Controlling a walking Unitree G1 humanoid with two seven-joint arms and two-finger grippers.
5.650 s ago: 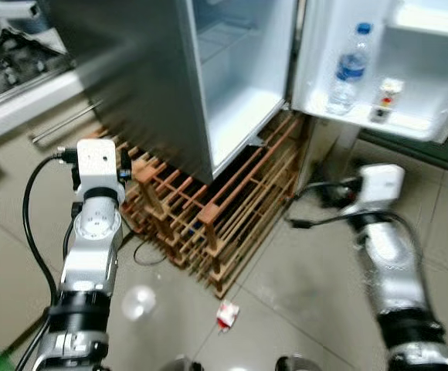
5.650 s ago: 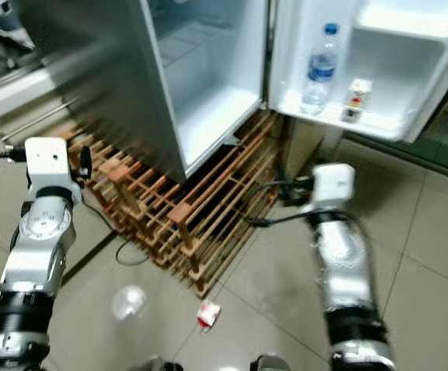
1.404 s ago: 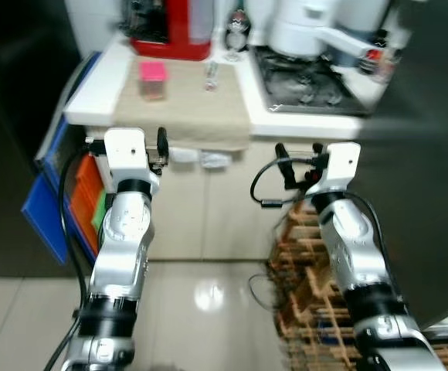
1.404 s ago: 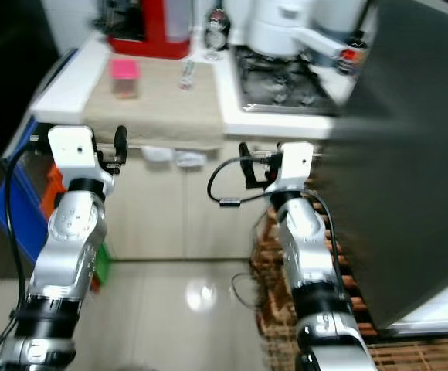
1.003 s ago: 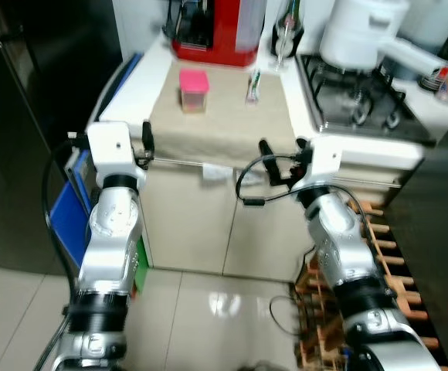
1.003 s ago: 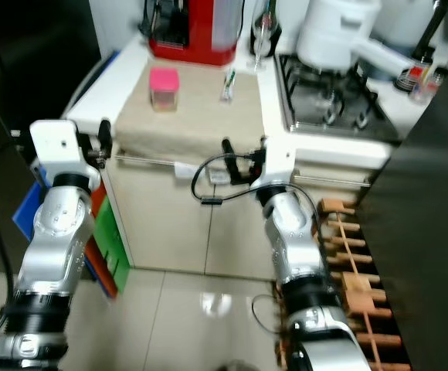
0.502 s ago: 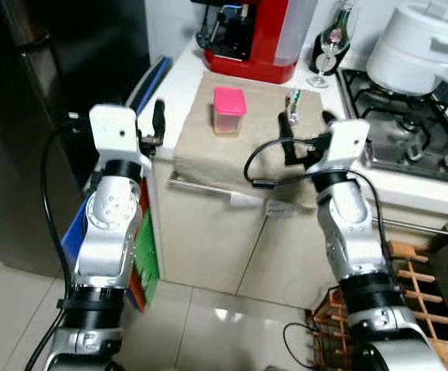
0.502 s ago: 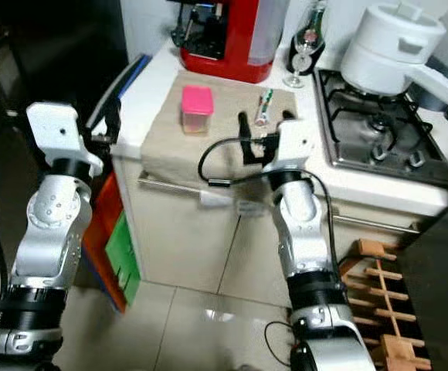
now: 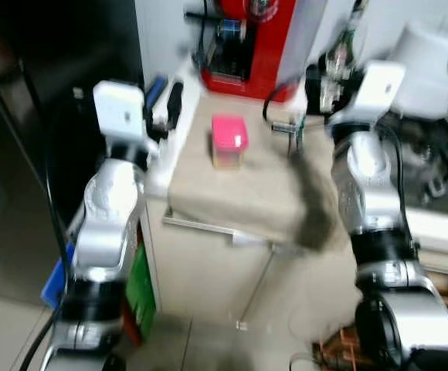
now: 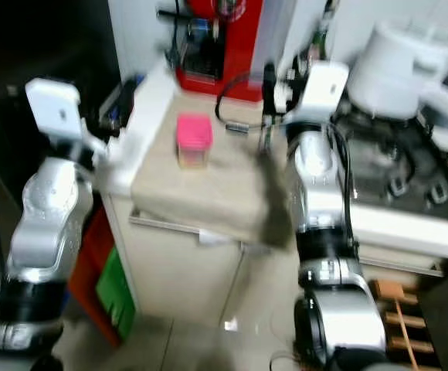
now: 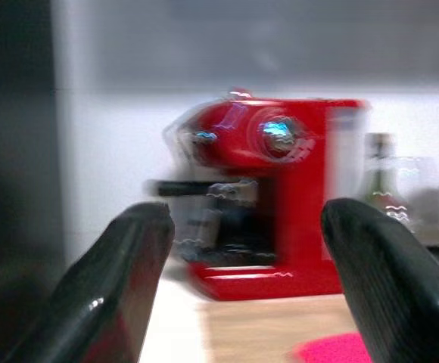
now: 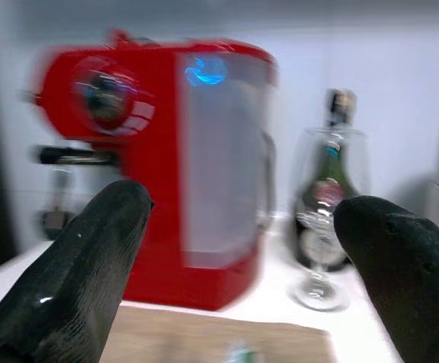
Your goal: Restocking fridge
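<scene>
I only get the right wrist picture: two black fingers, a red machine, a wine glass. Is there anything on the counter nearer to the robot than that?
Observer: Yes, a pink-lidded container stands on a beige cloth in front of the red coffee machine.
Operator: What is off to the robot's right?
Observer: A gas stove with a large white pot on it.
Operator: And where is the other arm?
Observer: The left gripper is raised at the counter's left end, fingers apart, also facing the coffee machine.
</scene>
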